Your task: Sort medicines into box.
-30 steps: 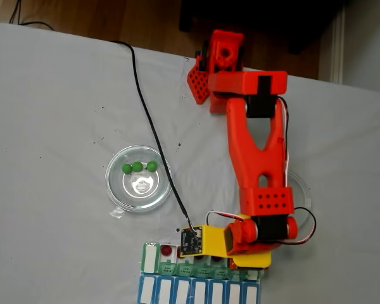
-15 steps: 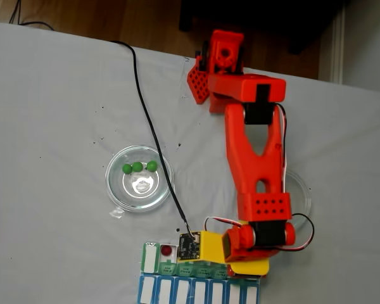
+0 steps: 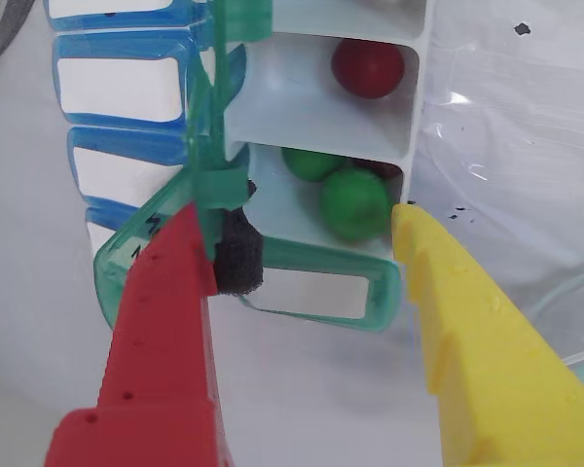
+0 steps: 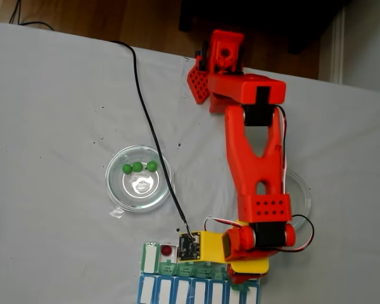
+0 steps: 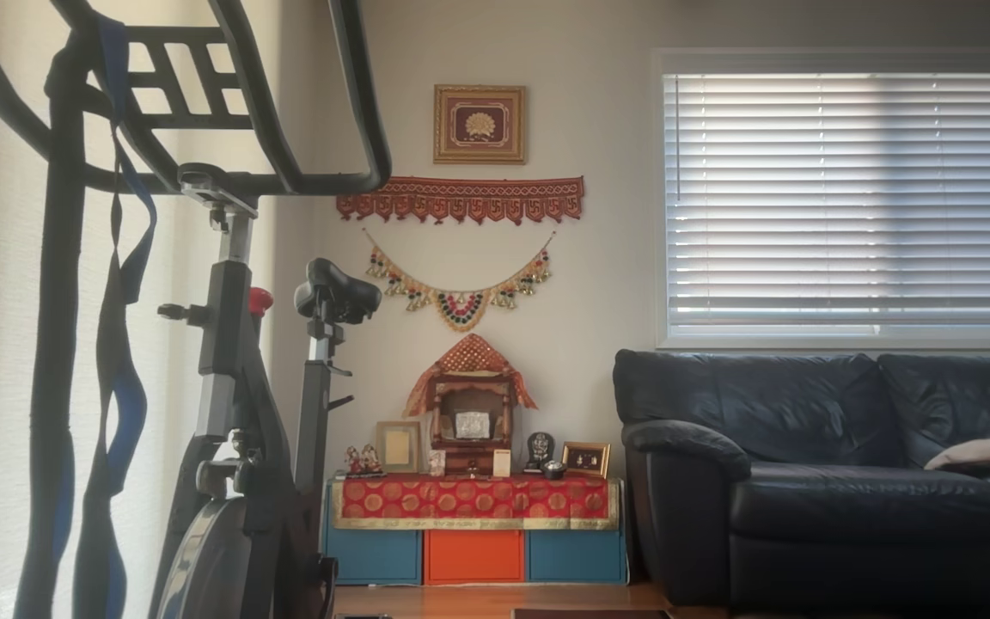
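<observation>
Green med (image 3: 354, 204) btwn open gripper (image 3: 302, 233) fingertips

The box (image 4: 177, 269) lay at the near edge of the surface (image 4: 50, 126); the dish (image 4: 139, 178) holding three balls (image 4: 137, 166) sat farther back, left of the arm (image 4: 256, 158).

My wrist camera sits just behind my fingers and looks along them, very near, onto the box (image 3: 321, 126) and its open compartments; my red finger (image 3: 170, 321) comes in from the bottom left, the yellow one (image 3: 477, 341) from the bottom right. The fixed camera hangs high above and looks straight down on the table (image 4: 57, 114), with my whole arm (image 4: 256, 158) in it. Both views share the box (image 4: 196, 271), at the lower edge of the fixed one. The other camera stands low and faces a room with a sofa (image 5: 830, 481).
</observation>
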